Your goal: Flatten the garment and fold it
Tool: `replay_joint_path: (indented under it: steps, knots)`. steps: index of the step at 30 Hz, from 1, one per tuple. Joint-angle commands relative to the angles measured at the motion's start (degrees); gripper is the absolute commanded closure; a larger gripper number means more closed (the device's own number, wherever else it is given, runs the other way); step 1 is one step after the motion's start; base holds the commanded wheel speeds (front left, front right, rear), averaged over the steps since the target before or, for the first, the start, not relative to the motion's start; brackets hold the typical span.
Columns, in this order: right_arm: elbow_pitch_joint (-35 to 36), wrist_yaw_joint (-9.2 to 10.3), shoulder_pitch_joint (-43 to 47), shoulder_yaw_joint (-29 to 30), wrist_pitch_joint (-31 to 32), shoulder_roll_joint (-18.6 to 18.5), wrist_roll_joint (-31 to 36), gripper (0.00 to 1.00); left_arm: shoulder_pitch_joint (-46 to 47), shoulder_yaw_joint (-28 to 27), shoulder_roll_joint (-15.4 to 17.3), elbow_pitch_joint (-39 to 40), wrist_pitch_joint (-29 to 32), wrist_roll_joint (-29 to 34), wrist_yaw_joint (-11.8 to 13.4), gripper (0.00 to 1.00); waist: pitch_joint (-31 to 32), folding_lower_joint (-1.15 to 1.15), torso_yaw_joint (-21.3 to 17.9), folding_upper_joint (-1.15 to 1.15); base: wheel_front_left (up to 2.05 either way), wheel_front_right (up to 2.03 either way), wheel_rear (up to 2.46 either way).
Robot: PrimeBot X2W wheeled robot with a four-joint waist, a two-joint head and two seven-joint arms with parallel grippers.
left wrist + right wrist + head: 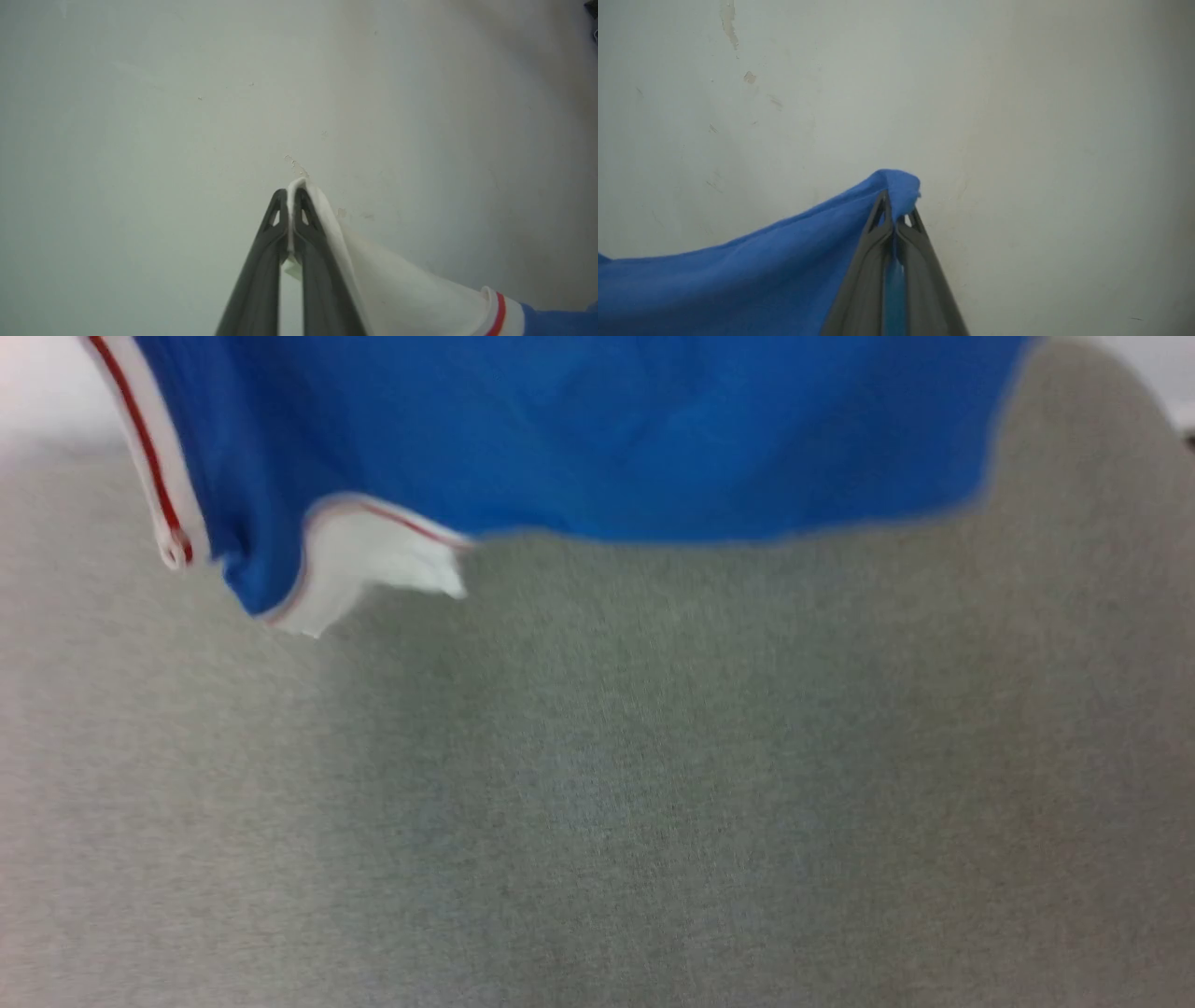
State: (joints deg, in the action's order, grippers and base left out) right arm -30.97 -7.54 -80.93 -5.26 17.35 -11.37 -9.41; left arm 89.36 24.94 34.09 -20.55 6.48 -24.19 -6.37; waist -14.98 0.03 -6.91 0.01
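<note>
The garment (597,429), a bright blue shirt, hangs lifted in the air across the top of the head view, its lower edge above the grey surface. A white sleeve end with a thin red stripe (364,555) dangles at its lower left. In the left wrist view my left gripper (290,198) is shut on the white sleeve cloth (397,280), which trails off to the lower right. In the right wrist view my right gripper (896,210) is shut on a bunched blue corner of the garment (738,284), the cloth draping down to the left.
A grey fabric-covered surface (597,784) spreads below the hanging shirt. Both wrist views face a pale scuffed wall (187,116) behind the fingertips.
</note>
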Motion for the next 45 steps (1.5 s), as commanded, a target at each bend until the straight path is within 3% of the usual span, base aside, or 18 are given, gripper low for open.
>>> replay_joint_path:
  steps: [1,7,13,18,26,32,37,41,45]
  knots:
    - [-1.55,0.05,-1.75,0.35,-1.39,0.86,1.11,1.0,2.06,0.35,0.3,-0.66,-1.35,1.29,0.27,1.0,-9.53,-0.03,-2.78,-0.01,0.0,0.0,0.0]
    - [-7.77,0.05,-8.78,1.63,-6.59,2.77,5.24,1.0,9.77,2.09,-0.41,-4.81,-6.72,3.36,-0.47,1.0,-14.12,-0.03,-2.7,-0.01,0.0,0.0,0.0]
    - [-11.21,0.05,-12.89,0.21,-10.49,1.95,8.04,1.0,12.52,5.72,-1.65,-6.72,-10.84,1.48,-1.03,1.0,-20.28,-0.03,-1.22,-0.01,0.0,0.0,0.0]
    - [-13.56,0.05,-13.25,-1.52,-12.57,0.88,8.15,1.0,11.51,9.28,-1.53,-6.91,-13.05,-2.38,-1.09,1.0,-23.93,-0.03,-0.09,-0.01,0.0,0.0,0.0]
    - [-15.04,0.05,-10.03,-8.13,-16.28,-2.16,3.09,1.0,6.7,17.19,1.6,-1.76,-15.03,-15.08,-1.11,1.0,-25.38,-0.03,2.15,-0.01,0.0,0.0,0.0]
    - [-5.26,0.05,-1.43,-14.39,-16.01,-9.07,-7.15,1.0,-0.56,22.16,6.48,7.55,-15.56,-23.38,-1.11,1.0,-22.33,-0.03,4.02,-0.01,0.0,0.0,0.0]
    - [7.49,0.05,13.48,-12.93,-13.2,-16.22,-14.57,1.0,-12.26,23.67,10.07,15.16,-17.14,-28.22,-0.28,1.0,-17.15,-0.03,4.76,-0.01,0.0,0.0,0.0]
    - [16.88,0.05,27.88,-7.03,-10.34,-19.16,-16.59,1.0,-23.58,25.1,13.45,22.79,-18.59,-30.3,4.08,1.0,-13.0,-0.03,4.98,-0.01,0.0,0.0,0.0]
    - [24.71,0.05,42.98,0.18,-7.9,-18.21,-15.83,1.0,-36.05,27.53,17.0,29.32,-19.97,-30.5,10.2,1.0,-8.56,-0.03,5.07,-0.01,0.0,0.0,0.0]
